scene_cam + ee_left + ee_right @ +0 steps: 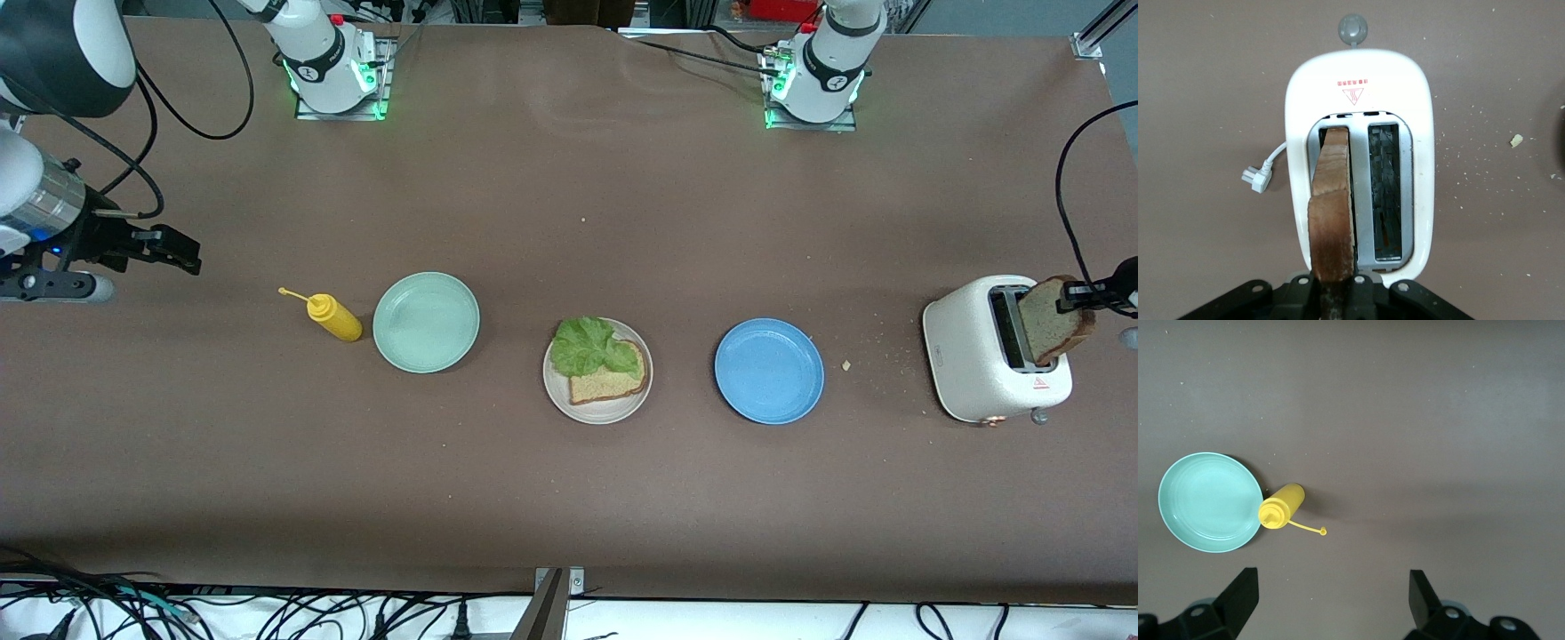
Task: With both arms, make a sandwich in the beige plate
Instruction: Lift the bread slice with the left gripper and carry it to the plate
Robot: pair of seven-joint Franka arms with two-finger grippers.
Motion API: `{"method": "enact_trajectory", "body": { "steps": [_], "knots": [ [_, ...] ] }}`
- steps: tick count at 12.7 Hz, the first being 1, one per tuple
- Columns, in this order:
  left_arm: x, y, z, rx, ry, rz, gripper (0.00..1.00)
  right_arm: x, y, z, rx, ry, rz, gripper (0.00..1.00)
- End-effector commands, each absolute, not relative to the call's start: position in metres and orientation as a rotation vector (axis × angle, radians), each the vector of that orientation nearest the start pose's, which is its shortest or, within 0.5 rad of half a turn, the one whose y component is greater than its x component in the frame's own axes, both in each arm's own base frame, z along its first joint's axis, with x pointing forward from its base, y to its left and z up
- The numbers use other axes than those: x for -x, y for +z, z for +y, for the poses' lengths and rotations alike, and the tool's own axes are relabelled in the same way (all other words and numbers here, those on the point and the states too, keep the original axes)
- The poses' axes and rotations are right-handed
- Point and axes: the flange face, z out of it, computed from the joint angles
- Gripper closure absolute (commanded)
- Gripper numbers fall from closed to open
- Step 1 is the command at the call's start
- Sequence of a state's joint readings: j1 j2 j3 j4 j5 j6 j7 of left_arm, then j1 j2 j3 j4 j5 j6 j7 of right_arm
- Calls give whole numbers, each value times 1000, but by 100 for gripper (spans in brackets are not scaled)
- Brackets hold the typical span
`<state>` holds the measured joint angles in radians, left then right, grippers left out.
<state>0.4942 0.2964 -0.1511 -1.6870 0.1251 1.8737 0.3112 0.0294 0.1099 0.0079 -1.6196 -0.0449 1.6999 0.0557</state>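
Left fingers (1086,298) on toast (1049,320), over brown tabletop (569,498)

— What's the setting?
— A wide table (569,498) under a brown cloth, lit evenly.
— And around it?
— Black cables (267,613) tangle over a white strip along the near edge, a metal bracket (558,597) sits at its middle, and green lights (378,111) glow at the top
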Motion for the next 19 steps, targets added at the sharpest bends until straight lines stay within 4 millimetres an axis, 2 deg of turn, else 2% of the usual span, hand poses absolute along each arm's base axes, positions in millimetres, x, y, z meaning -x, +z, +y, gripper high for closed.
{"method": "enact_trajectory", "body": {
  "steps": [1,3,4,5,8,10,11,13,14,15,16,17,19],
  "knots": [
    [-593,475,214,3081,197,38,100,-587,580,16,3180,70,21,0],
    [-602,507,181,3089,203,116,100,-586,582,16,3177,85,22,0],
    [-607,517,159,3094,199,175,100,-584,585,17,3177,81,20,0],
    [-612,520,133,3098,197,246,100,-584,587,17,3175,76,18,0],
    [-618,511,35,3107,301,518,100,-581,589,21,3172,90,11,0],
    [-622,489,-16,3235,354,625,100,-576,586,25,3178,155,-5,0],
    [-624,474,-43,3303,398,675,100,-576,586,26,3176,156,-3,0],
    [-626,448,-110,3376,481,824,100,-579,592,30,3173,119,-17,0],
    [-627,430,-132,3447,548,860,100,-581,592,34,3174,109,-29,0],
    [-634,416,-139,3547,549,839,100,-582,594,43,3174,85,-52,0],
    [-641,412,-146,3651,492,817,100,-584,595,45,3175,60,-59,0],
    [-644,403,-162,3733,497,802,100,-585,597,45,3173,31,-65,0],
    [-654,375,-177,3902,514,713,100,-584,598,45,3178,18,-63,0]
  ]
}}
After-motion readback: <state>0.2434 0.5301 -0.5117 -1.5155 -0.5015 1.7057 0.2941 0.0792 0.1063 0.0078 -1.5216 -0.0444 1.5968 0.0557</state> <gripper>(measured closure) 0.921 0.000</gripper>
